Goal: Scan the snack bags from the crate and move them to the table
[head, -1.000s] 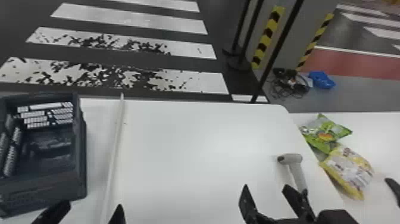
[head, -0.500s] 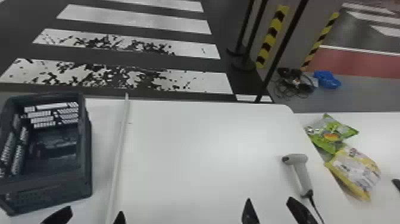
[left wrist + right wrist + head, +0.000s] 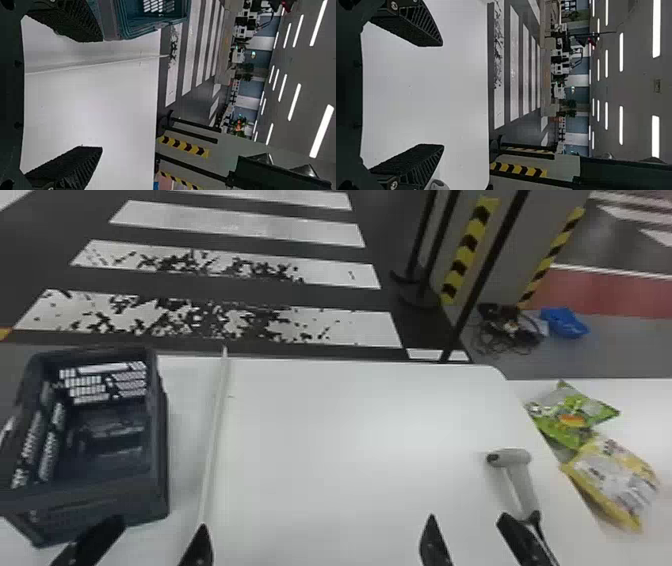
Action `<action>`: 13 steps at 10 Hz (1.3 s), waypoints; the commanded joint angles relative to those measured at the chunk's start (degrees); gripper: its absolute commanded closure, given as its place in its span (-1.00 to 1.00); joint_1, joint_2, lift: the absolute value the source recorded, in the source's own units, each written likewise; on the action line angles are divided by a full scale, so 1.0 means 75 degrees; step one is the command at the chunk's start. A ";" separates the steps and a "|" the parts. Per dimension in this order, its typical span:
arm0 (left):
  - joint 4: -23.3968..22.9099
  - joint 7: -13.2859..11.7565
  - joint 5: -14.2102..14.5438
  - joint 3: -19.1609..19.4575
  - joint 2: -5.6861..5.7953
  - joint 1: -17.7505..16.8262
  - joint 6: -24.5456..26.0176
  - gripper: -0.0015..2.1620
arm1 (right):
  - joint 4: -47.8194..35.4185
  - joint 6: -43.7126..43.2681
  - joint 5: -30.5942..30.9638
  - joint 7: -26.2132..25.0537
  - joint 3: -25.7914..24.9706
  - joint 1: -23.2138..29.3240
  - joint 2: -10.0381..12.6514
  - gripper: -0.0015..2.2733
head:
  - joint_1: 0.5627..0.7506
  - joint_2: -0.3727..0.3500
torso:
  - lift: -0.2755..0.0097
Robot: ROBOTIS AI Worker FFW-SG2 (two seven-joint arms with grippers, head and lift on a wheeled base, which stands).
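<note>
Just past the right edge of the table [image 3: 350, 430], on an adjoining white surface [image 3: 647, 407], lie a green snack bag [image 3: 570, 420] and a yellow snack bag [image 3: 615, 480], touching, while the scanner [image 3: 524, 485] rests near that edge and the crate [image 3: 90, 510] stands at the left, its visible floor bare. The left hand [image 3: 161, 524], near the crate, and the right hand [image 3: 467, 518], near the scanner, each have fingers apart, gripping nothing. Scanning and moving look finished, so the next move probably calls only for drawing both hands back without nudging crate or scanner.
</note>
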 commanded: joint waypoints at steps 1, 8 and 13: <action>0.0082 -0.0017 0.0032 -0.0001 -0.0008 -0.0043 -0.0073 -0.99 | 0.0017 -0.0183 0.0030 -0.0008 0.0003 0.0033 0.0000 -0.93 | 0.41 -0.47 | 0.27; 0.0141 -0.0017 0.0032 -0.0024 -0.0008 -0.0125 -0.0097 -0.99 | 0.0029 -0.0605 0.0053 -0.0218 -0.0009 0.0091 0.0012 -0.93 | 0.41 -0.49 | 0.27; 0.0141 -0.0017 0.0020 -0.0036 0.0004 -0.0160 -0.0097 -0.99 | 0.0017 -0.0722 0.0053 -0.0230 0.0038 0.0091 0.0012 -0.93 | 0.41 -0.50 | 0.27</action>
